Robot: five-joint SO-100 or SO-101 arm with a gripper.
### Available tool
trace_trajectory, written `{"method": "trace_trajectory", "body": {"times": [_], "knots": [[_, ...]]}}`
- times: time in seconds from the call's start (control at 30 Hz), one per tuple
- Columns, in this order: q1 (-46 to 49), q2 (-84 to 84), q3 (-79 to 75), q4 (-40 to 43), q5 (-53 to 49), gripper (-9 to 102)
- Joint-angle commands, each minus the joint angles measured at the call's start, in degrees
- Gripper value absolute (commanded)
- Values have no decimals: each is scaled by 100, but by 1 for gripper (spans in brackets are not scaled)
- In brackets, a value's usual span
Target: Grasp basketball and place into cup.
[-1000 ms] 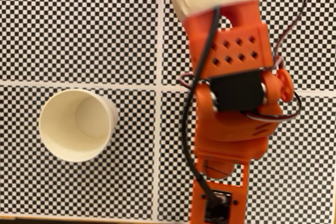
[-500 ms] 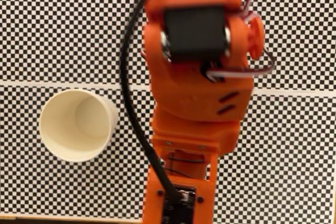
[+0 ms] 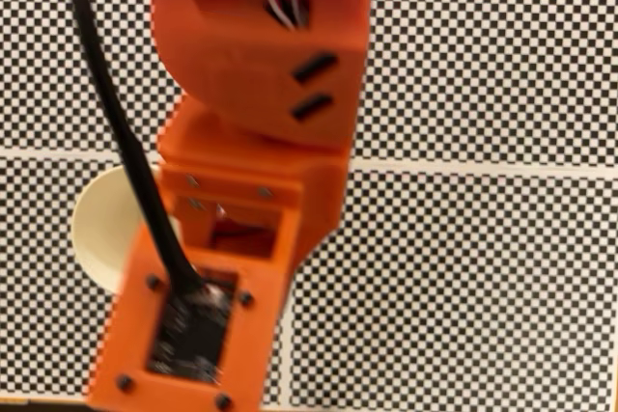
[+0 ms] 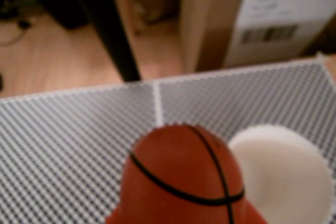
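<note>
The wrist view has the basketball point(image 4: 184, 174) close up at the bottom middle, orange-red with thin black seams. Orange bits of my gripper point(image 4: 181, 217) show on either side of it at the frame's lower edge, shut on it. The cream-white cup point(image 4: 283, 174) stands on the mat just right of and beyond the ball. In the fixed view my orange arm point(image 3: 261, 94) reaches down across the left half and covers most of the cup point(image 3: 97, 229), whose left rim shows. There the fingers and the ball are hidden under the arm.
A black-and-white checkered mat point(image 3: 483, 287) with white dividing lines covers the table. Its wooden edge point(image 3: 39, 400) runs along the bottom of the fixed view. Past the mat's far edge in the wrist view are a cardboard box point(image 4: 262, 19), a black leg point(image 4: 113, 30) and wooden floor.
In the fixed view my arm has swung leftward and up the picture, from right of the cup to over it. The cup has stayed put.
</note>
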Motion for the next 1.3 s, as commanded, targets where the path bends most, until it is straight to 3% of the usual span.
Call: {"method": "trace_trajectory", "body": {"times": [0.0, 0.2, 0.47, 0.83, 1.27], "knots": [[211, 545, 202, -62, -70, 0], [536, 1099, 580, -88, -132, 0], [923, 1731, 1310, -738, -9, 0], [1134, 1222, 1521, -2030, 220, 0], [1450, 369, 914, -2162, 88, 0]]}}
